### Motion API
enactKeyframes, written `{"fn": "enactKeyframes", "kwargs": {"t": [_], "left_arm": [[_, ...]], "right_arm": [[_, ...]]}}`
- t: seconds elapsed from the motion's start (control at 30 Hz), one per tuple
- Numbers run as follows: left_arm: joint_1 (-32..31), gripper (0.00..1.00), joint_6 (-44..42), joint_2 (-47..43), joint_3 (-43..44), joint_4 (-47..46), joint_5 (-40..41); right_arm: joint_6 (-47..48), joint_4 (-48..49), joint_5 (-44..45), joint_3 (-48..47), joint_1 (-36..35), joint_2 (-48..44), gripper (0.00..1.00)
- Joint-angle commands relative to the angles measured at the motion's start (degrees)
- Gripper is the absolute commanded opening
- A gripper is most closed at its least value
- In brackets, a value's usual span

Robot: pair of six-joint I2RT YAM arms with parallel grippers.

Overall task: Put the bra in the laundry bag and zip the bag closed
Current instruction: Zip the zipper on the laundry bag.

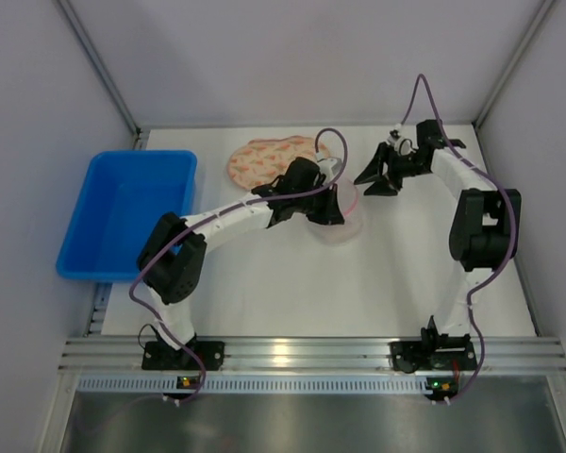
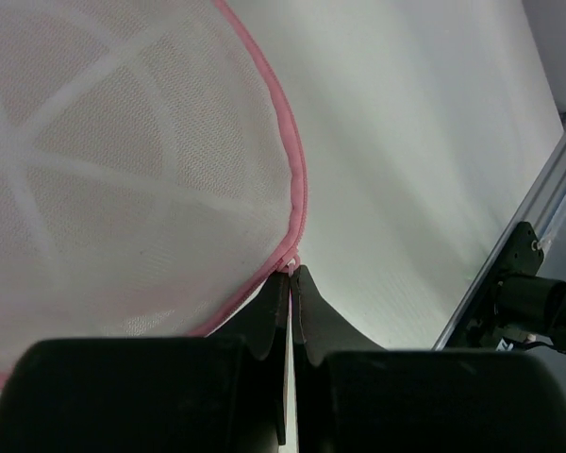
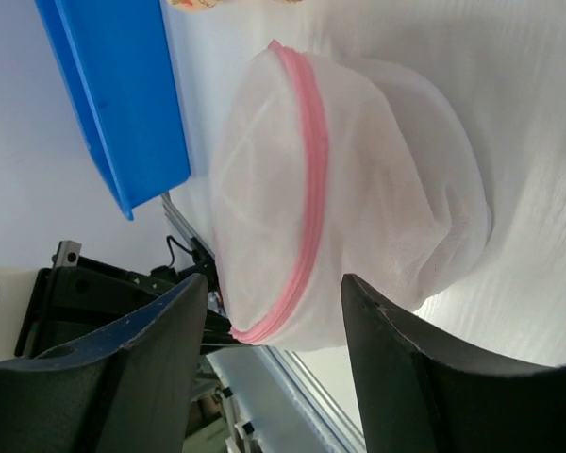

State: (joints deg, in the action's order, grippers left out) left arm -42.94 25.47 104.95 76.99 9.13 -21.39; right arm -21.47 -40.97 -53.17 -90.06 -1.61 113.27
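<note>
"Left arm (image 1: 231,219)?"
"Elbow bent near its base, forearm stretched forward and to the right, wrist tipped down. Left gripper (image 2: 291,274) fingers are pressed flat together, tips nipping the laundry bag (image 2: 123,142) at its pink zip edge."
"Right arm (image 1: 486,226)?"
"Elbow out at the right side, forearm folded back toward the middle. Right gripper (image 1: 379,179) points left at the other one, jaws wide apart."

white table (image 1: 264,302) bears bra (image 1: 264,159) and laundry bag (image 1: 351,226)
</note>
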Motion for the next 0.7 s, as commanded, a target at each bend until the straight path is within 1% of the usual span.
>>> {"fn": "enactKeyframes", "kwargs": {"t": [0.0,0.17,0.37,0.53,0.57,0.6,0.67], "left_arm": [[-1.1,0.00,-0.1,2.5,5.3,-0.8,-0.8],[-2.3,0.00,0.0,4.9,8.5,-1.2,-0.8],[-3.2,0.00,-0.5,5.6,9.5,-1.2,0.1],[-3.3,0.00,-1.4,4.4,7.8,-1.2,0.4],[-3.3,0.00,-1.6,3.6,7.5,-1.2,0.3],[-3.3,0.00,-1.7,3.1,6.9,-1.3,0.6],[-3.3,0.00,-1.8,1.4,4.2,-1.2,0.8]], "right_arm": [[4.9,-5.9,0.9,1.8,1.0,-7.5,0.59],[1.8,-2.6,-2.1,11.2,1.0,-12.5,0.58],[1.2,-1.3,-2.2,13.7,-2.3,-11.2,0.55],[1.1,-1.0,-1.7,12.8,-3.8,-9.3,0.51],[0.9,-1.0,-1.9,12.5,-3.9,-8.3,0.49],[0.9,-0.8,-2.2,11.8,-3.8,-8.0,0.33],[0.7,-0.7,-1.7,11.0,-3.9,-7.1,0.14]]}}
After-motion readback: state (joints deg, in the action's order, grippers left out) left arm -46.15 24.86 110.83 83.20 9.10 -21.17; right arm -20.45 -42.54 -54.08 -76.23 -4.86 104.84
